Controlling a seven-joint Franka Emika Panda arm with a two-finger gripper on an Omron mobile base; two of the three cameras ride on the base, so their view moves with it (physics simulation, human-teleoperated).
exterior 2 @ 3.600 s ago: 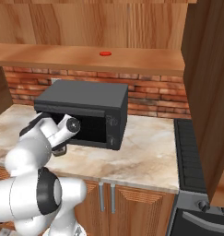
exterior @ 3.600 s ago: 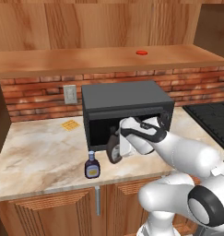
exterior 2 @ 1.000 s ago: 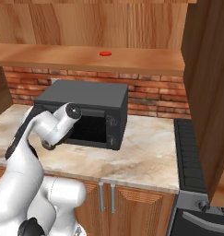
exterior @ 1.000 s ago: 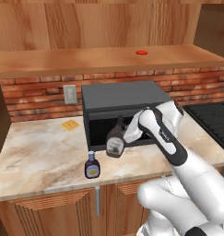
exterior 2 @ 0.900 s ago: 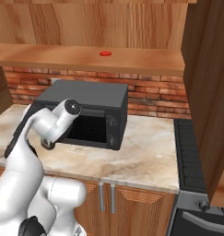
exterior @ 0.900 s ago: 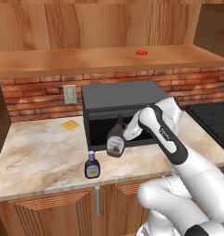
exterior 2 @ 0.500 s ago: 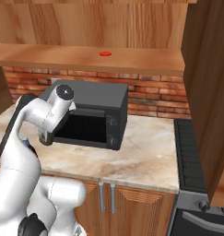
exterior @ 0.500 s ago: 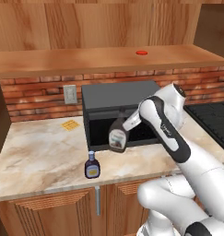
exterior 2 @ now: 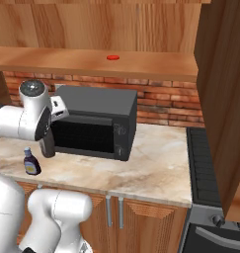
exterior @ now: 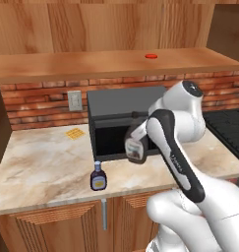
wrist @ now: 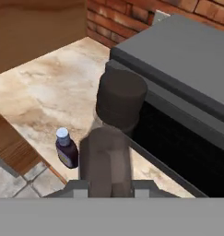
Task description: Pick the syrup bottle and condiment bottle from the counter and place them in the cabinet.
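A black microwave [exterior: 122,118] sits mid-frame on the marble counter [exterior: 42,162], against the red brick wall [exterior: 37,101]. A white wall outlet [exterior: 74,100] is left of it, with a small yellow waffle-patterned square [exterior: 74,133] lying on the counter below. A black stovetop [exterior 2: 203,165] occupies the right edge. Wooden lower doors [exterior: 47,227] run along the bottom.
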